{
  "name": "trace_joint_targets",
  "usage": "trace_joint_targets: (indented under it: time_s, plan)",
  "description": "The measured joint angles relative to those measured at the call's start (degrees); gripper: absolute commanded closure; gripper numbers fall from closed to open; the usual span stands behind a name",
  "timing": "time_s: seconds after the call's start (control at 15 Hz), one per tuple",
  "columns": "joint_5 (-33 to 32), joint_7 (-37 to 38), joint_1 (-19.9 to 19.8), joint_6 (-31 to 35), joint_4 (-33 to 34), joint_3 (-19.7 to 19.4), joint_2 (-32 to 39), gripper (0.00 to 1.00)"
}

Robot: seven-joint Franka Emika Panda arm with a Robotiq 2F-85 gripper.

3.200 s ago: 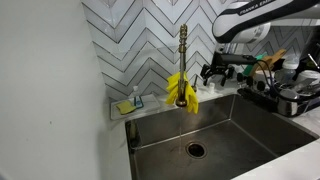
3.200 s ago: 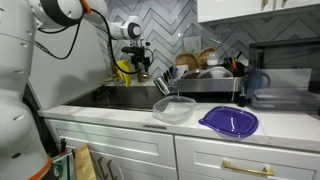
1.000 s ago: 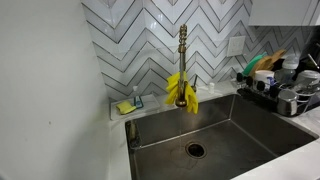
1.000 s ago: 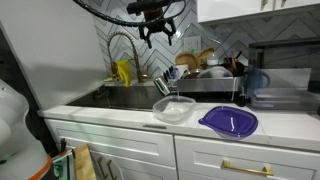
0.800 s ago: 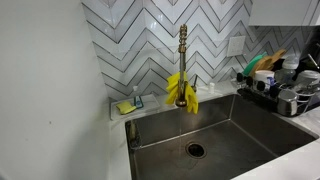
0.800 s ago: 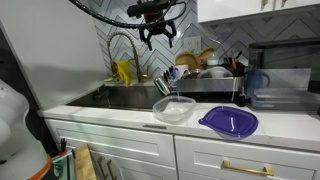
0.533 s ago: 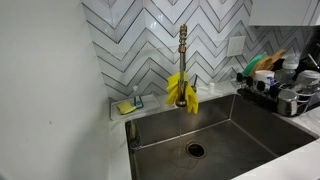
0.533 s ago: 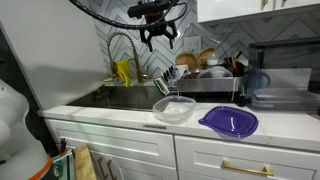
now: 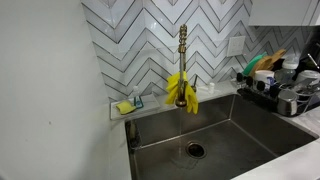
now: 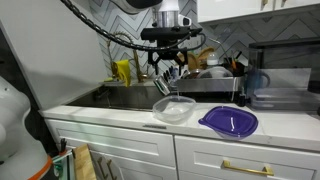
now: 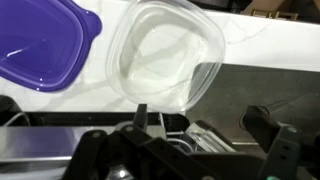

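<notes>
Pincer: jaws wide apart, holding nothing | clear container: just below pincer on counter, untouched | purple lid: beside container, farther from pincer | dish rack: behind pincer

The container is clear glossy plastic, the lid smooth purple plastic.

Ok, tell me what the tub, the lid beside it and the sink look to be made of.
Tub: likely clear plastic, glossy; the counter shows through it.
Lid: purple plastic by its look, opaque, with shiny highlights.
Sink: brushed metal, probably stainless steel, going by its dull grey sheen.
</notes>
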Motion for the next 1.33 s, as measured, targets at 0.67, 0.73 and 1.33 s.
trace_joint_targets:
  time_s: [0.67,0.73,1.33]
  plan:
    - [-5.8,9.4,-4.0,20.7,-8.5,0.0,4.6,0.00]
    - [-6.7,11.7,-4.1,22.1,-9.1,0.1,5.2,0.00]
    - [-8.7,20.6,-4.1,23.0,-10.9,1.8,9.9,0.12]
